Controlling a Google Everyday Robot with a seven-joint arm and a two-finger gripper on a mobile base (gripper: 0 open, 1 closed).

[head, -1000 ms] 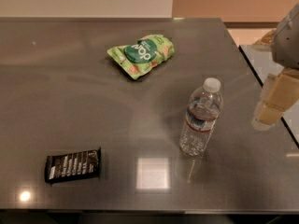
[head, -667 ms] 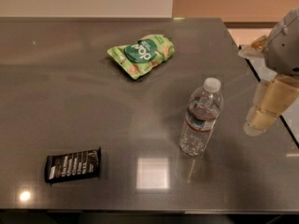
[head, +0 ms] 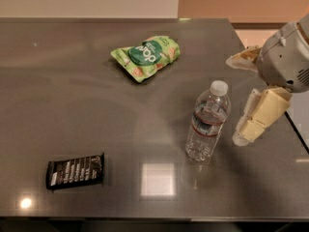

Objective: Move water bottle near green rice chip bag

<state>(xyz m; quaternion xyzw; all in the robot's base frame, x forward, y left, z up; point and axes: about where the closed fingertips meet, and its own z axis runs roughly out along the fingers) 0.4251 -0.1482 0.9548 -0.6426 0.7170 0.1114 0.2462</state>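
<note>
Compared with the earlier frames, the gripper has come nearer to the water bottle. A second ago it hung further to the right of the bottle. Now its cream-coloured end is just to the right of the bottle's lower half, but a narrow strip of table shows between them, so they are apart. The bottle itself has not moved. It stands upright with its white cap on top and the red-and-white label around its middle.

The green rice chip bag has also stayed in place. It lies flat behind the bottle and to its left, well apart from it. The black wrapped bar lies as before, far to the left of the bottle and a little nearer to the camera.

The gripper is wide open. Nothing is seen in its hold. The grey housing of the arm above it, right of the bottle, is cut off by the right edge. A pale tan piece beside this housing is hard to make out. In front of the bottle, a bright square reflection lies on the table.
</note>
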